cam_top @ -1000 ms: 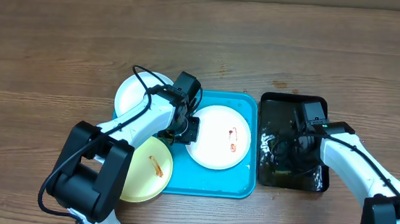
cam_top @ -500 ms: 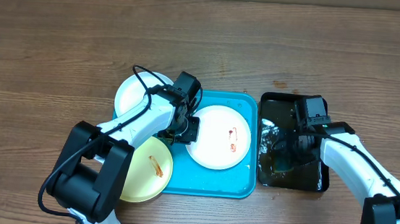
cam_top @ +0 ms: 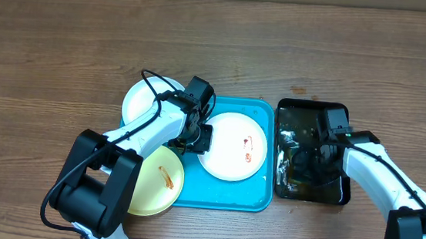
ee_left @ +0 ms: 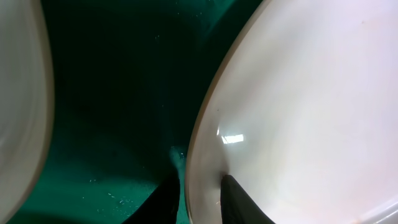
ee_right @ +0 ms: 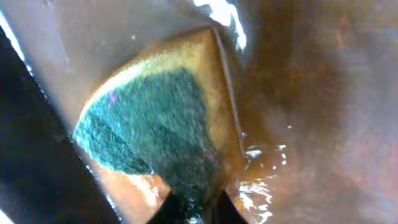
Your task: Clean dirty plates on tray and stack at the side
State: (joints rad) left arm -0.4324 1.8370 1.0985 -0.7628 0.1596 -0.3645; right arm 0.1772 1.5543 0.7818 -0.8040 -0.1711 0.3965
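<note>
Found the white plate [cam_top: 229, 158] lying flat on the tray [cam_top: 222, 195], toward its right edge; round, so without a long axis. Saw the left gripper [cam_top: 199, 137] set narrow, with one finger [ee_left: 241, 202] over and the other under the plate's left rim, apparently pinching it. Saw the right gripper [cam_top: 312, 158] down in the black tray [cam_top: 315, 105], just beyond the tray's right edge, clamped tight on the sponge [ee_right: 155, 124]: yellow foam with a rough green scouring face, soaked, in brownish water. Judged the plate to lie straight left of that gripper, with the red smear [cam_top: 246, 143] on the plate's nearer, right side, and judged the right arm the closer for wiping. Noted the plate as smooth, glossy and shallow-rimmed, the tray as slick turquoise plastic. Placed the second white plate [cam_top: 139, 101] on the tray's far left corner and the yellow plate [cam_top: 151, 189] overlapping its left edge, smeared too.
</note>
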